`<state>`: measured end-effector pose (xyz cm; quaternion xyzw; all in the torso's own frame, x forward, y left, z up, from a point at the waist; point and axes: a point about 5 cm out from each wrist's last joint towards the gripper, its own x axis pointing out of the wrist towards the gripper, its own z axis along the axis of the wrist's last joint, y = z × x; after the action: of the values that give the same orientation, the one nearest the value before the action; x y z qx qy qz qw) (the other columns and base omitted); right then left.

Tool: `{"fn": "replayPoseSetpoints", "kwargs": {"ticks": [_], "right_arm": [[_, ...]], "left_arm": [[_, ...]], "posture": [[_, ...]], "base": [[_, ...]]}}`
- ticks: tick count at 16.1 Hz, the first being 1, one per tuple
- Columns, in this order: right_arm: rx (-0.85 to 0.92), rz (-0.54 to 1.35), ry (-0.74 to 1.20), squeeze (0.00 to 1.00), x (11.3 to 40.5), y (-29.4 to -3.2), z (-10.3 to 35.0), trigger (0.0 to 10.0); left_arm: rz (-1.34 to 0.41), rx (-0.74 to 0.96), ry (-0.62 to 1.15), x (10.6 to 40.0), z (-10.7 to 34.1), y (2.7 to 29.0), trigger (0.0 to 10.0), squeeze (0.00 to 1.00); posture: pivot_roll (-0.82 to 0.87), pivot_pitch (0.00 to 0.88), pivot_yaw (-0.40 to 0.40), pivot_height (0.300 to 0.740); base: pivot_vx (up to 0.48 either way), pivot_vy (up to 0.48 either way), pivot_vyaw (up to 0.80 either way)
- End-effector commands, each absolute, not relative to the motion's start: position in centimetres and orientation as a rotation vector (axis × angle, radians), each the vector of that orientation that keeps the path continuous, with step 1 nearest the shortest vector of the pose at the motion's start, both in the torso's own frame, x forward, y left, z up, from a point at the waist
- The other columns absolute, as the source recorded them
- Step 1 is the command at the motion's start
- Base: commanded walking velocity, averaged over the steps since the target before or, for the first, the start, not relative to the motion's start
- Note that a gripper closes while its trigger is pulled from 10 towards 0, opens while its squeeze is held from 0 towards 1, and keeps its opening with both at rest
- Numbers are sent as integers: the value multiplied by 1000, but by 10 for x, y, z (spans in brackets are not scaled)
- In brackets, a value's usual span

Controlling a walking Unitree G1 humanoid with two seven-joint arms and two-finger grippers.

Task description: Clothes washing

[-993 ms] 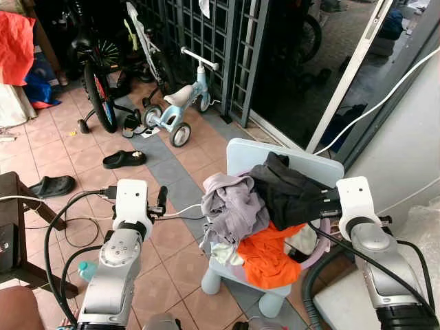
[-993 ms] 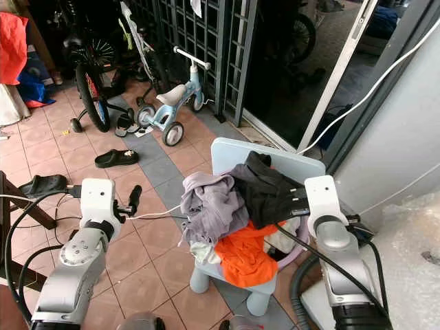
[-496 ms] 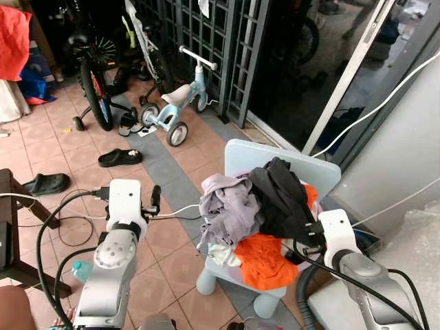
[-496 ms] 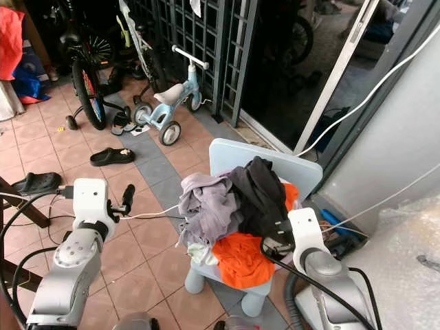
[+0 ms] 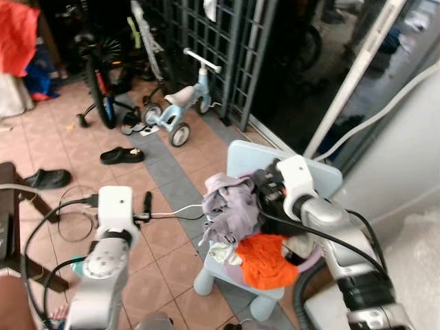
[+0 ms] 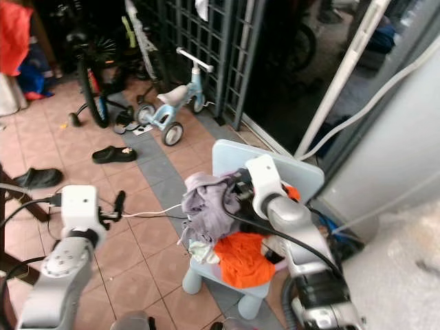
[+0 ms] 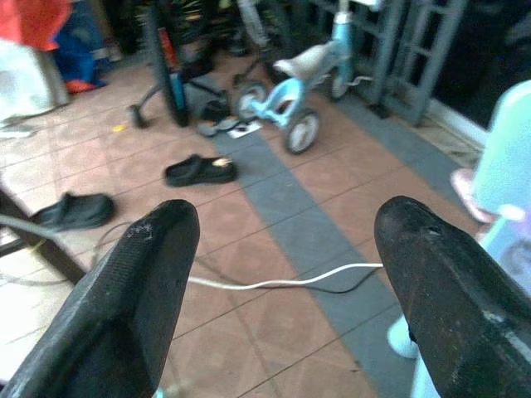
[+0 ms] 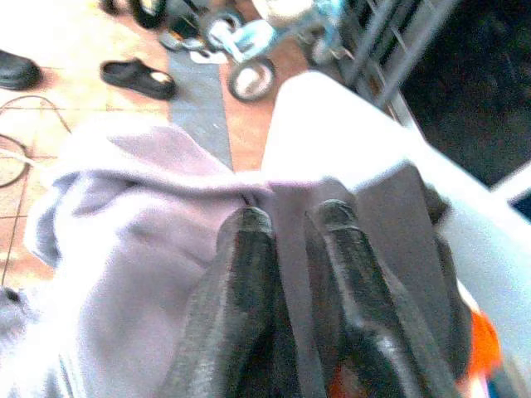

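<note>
I have the right gripper up on the pile of clothes heaped on the small pale-blue chair, fingers nearly together against the lavender garment (whether it's pinched, I can't tell). My left gripper hovers over the tiled floor, fingers spread wide.

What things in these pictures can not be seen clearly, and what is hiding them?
- Black garment: in the eye views the right gripper and its wrist cover most of it.
- Whether the fingers pinch any cloth: the right wrist view is blurred, overexposed.
- Chair seat: buried under the lilac garment and orange garment.
- Left gripper hangs open over the floor; its fingertips are in plain view.
</note>
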<state>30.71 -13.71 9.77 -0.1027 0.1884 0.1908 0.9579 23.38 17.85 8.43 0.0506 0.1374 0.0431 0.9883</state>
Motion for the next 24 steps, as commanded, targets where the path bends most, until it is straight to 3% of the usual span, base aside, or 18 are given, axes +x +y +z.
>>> {"fn": "replayPoseSetpoints", "kwargs": {"ticks": [1,5,7,10,17,18,19,20,21,24], "right_arm": [[-226,417,367,1000,313,-132,96,10000],[-360,388,335,1000,325,-131,86,10000],[-428,264,353,1000,333,-146,76,10000],[-310,11,480,1000,332,-178,55,10000],[-125,24,686,1000,314,-167,18,10000],[-111,44,702,1000,312,-163,15,5725],[-91,51,710,898,311,-162,14,0],[-82,56,720,220,310,-161,12,0],[-77,55,727,0,309,-161,11,0],[-47,39,750,0,306,-163,8,0]], "left_arm": [[100,106,269,231,89,179,10000,0],[115,105,281,221,90,180,10000,0],[114,109,288,218,90,180,10000,0],[109,127,296,215,92,185,10000,0],[79,123,314,211,91,178,10000,0],[77,121,315,212,91,178,10000,0],[76,121,316,212,91,177,10000,0],[75,120,317,213,91,177,10000,0],[75,119,318,213,91,177,10000,0],[72,115,320,214,89,176,10000,0]], "posture": [[170,0,-119,740],[204,0,-131,740],[219,0,-128,740],[221,0,-115,740],[199,0,-110,740],[198,0,-111,740],[196,0,-112,740],[193,0,-112,740],[192,0,-113,740],[184,0,-111,740]], "base": [[0,0,0],[0,0,0],[0,0,0],[0,0,0],[0,0,0],[0,0,0],[0,0,0],[0,0,0],[0,0,0],[0,0,0]]}}
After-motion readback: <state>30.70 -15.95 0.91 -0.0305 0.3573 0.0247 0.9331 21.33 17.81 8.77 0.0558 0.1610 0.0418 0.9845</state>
